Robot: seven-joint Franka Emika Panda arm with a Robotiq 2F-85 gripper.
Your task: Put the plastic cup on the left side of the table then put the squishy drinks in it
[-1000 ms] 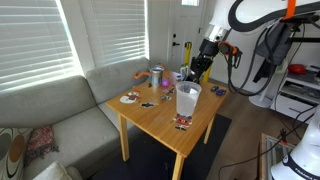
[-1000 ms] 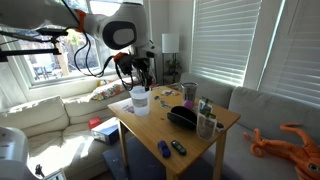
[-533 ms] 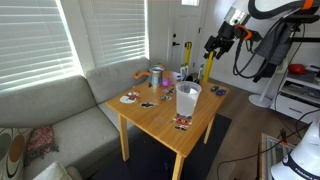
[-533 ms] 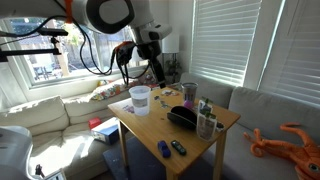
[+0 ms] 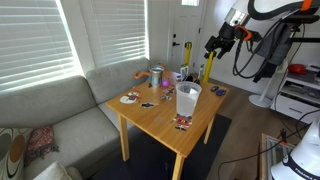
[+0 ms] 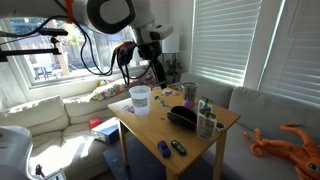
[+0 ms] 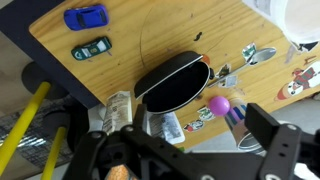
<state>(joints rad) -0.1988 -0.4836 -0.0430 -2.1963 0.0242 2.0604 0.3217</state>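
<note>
The plastic cup [image 5: 188, 98] stands upright on the light-wood table [image 5: 160, 118], a tall whitish tumbler near one long edge; it also shows as the plastic cup [image 6: 140, 99] and as a white rim [image 7: 304, 18] at the wrist view's top right. My gripper [image 5: 215, 43] hangs high above the table's far side, well clear of the cup, open and empty [image 6: 154, 66]. The wrist view has its dark fingers [image 7: 272, 135] spread wide over the table, with nothing between them. Small flat colourful pieces [image 5: 182, 122] lie on the wood; I cannot tell which are the squishy drinks.
A black oval case [image 7: 172, 82], a purple ball [image 7: 218, 104], a blue toy car [image 7: 85, 17] and a green toy car [image 7: 91, 48] lie on the table. A silver metal cup [image 5: 157, 76] stands at the back. A grey sofa [image 5: 60, 110] flanks the table.
Over the last second the arm rose a little higher over the table and the jaws opened. The arm has moved only slightly in the last half second.
</note>
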